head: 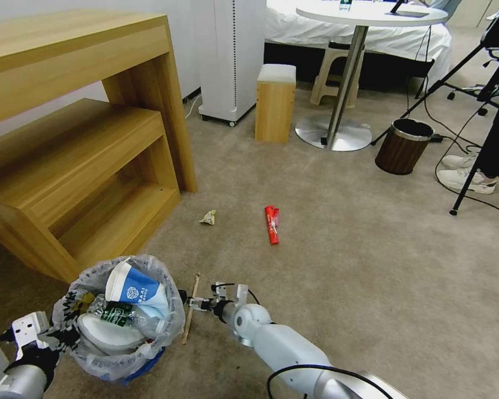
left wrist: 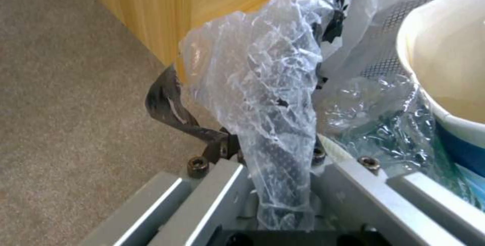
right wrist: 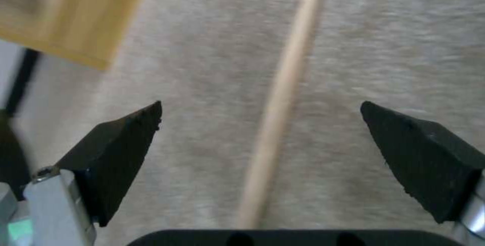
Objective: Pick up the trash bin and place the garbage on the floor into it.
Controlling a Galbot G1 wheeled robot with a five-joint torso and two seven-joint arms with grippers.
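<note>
Beige short-pile carpet floor | thin wooden stick lies lengthwise between right end effector's spread fingers | left end effector pinches bag-lined round blue trash bin

A hotel-style bedroom or a mock-up of one, with filming gear in it. Beige short-pile carpet covers the floor. A round white pedestal table stands at the far side; directly behind it lies a bed with white linen. Beside the table's base sits a dark brown bin with a metal rim, and to its other side a small wooden stool. Stepped wooden shelving lines the wall well left of the table. Black tripod legs stand just right of the brown bin.
</note>
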